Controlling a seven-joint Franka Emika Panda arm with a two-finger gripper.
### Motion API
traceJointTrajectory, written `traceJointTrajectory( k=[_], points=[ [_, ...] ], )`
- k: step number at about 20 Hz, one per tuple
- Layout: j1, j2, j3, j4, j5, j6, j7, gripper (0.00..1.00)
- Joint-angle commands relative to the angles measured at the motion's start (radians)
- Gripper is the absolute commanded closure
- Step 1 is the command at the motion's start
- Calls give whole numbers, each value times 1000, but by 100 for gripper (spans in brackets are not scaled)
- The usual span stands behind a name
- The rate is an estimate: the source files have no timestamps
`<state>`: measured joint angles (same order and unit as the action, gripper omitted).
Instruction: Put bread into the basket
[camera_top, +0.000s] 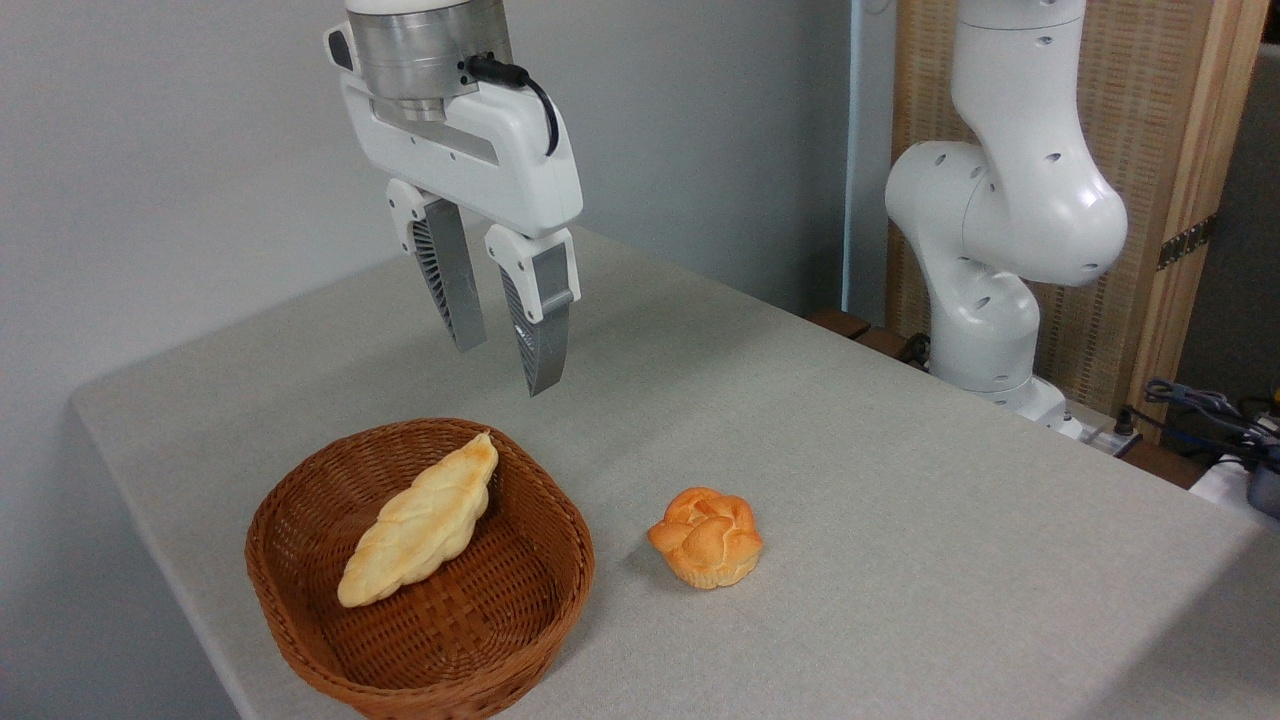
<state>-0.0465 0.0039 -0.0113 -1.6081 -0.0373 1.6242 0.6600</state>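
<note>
The bread (706, 535), a small round orange-golden knotted bun, sits on the grey table to the right of the basket (520, 640). The basket is oval, brown and woven, near the table's front left edge. My gripper (503, 366) hangs open in the air above the basket's far rim, up and to the left of the bun, with nothing between its fingers.
A long pale-yellow braided loaf (422, 520) lies inside the basket. The arm's white base (985, 300) stands at the table's far right edge, with cables (1200, 410) beside it. The table's left edge runs close past the basket.
</note>
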Motion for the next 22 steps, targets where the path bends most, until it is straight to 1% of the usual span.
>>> traceJointTrajectory(
  k=[1, 14, 17, 21, 22],
  points=[
    [-4, 4, 2, 11, -4, -26, 0, 0],
    [-3, 4, 4, 10, -4, -24, 1, 0],
    [-3, 4, 5, 8, -4, -23, 44, 0],
    [-4, 4, 5, -1, 2, -26, 53, 0],
    [-3, -1, 4, -22, 4, -12, 53, 0]
  ],
)
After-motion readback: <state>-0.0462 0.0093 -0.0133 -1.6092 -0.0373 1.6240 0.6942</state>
